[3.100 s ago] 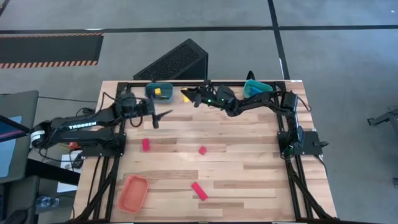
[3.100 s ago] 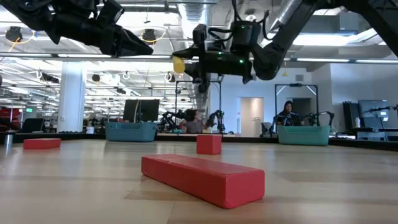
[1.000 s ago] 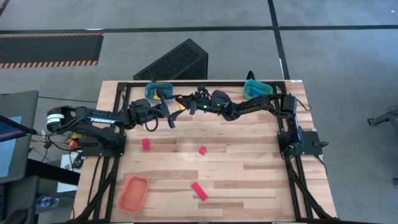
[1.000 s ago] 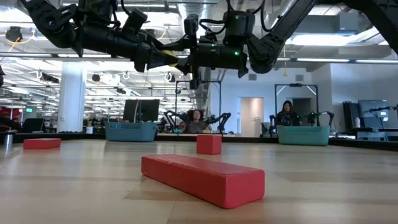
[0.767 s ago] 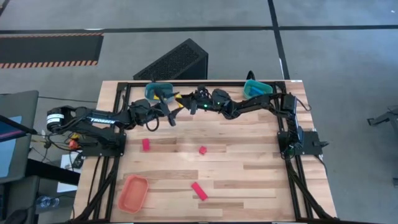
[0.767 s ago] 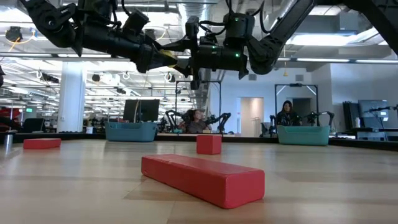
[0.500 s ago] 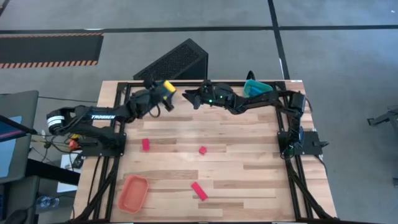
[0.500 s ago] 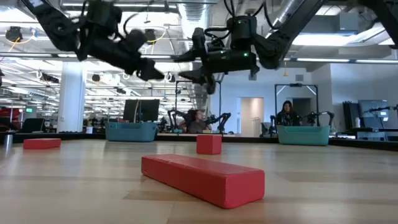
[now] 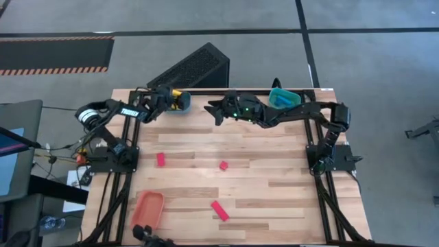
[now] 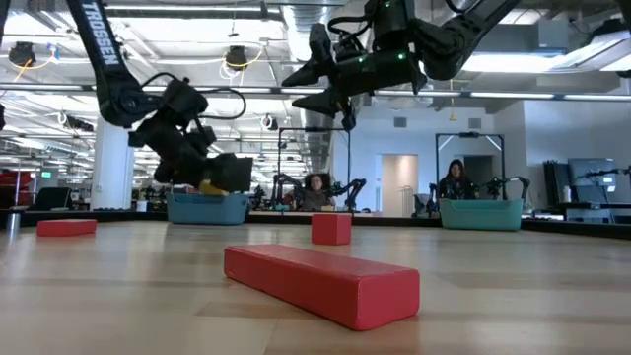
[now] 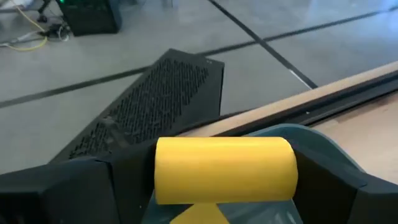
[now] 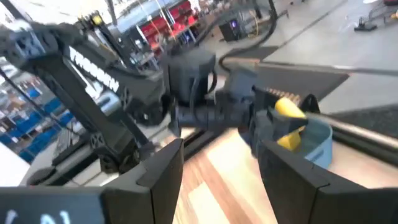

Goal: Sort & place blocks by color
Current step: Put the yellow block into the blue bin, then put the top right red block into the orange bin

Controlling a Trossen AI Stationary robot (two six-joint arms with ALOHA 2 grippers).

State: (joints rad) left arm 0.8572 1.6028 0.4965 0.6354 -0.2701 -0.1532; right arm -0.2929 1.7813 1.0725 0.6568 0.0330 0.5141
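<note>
High view: the left gripper (image 9: pixel 173 100) releases a yellow block (image 9: pixel 177 95) over the teal tray (image 9: pixel 182 106) at the table's (image 9: pixel 274 199) far edge. Nearby, the right gripper (image 9: pixel 211 110) hangs wide and empty.

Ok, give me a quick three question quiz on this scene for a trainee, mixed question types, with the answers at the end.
1. True or false: the left end effector is shut on a yellow block.
2. Multiple choice: how many red blocks lie on the table? A) one B) three C) five
3. Fill in: the yellow block is released over the ____ tray at the table's far left.

Key:
1. False.
2. B: a red block at the left, a red cube mid-table, and a red bar nearer the front.
3. Teal. The right end effector is open and empty, hovering nearby.
</note>
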